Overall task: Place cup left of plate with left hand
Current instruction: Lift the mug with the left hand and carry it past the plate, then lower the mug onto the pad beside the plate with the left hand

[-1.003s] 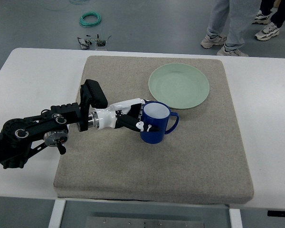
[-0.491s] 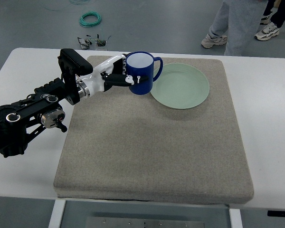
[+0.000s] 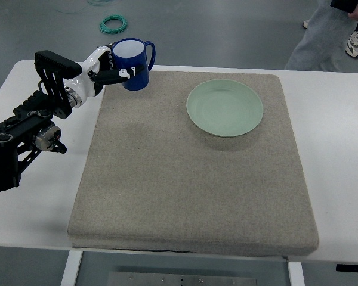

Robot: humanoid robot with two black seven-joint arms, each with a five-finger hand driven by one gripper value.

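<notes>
A blue cup point(image 3: 133, 63) with a white inside hangs in the air above the mat's far left corner, its handle pointing right. My left hand point(image 3: 115, 68) is shut on the cup's left side, its white and black fingers wrapped around the wall. The pale green plate point(image 3: 225, 108) lies flat on the grey mat point(image 3: 191, 179), well to the right of the cup. My left arm point(image 3: 33, 128) comes in from the left edge over the white table. The right arm is out of view.
The mat covers most of the white table point(image 3: 331, 149). On the floor beyond the table lie a green cable coil point(image 3: 113, 24) and, at the top right, a person's legs and shoes point(image 3: 331, 33).
My left hand has carried the cup from beside the plate's near left edge up and to the far left, and it is now lifted above the mat's corner. The person has stepped to the right.
</notes>
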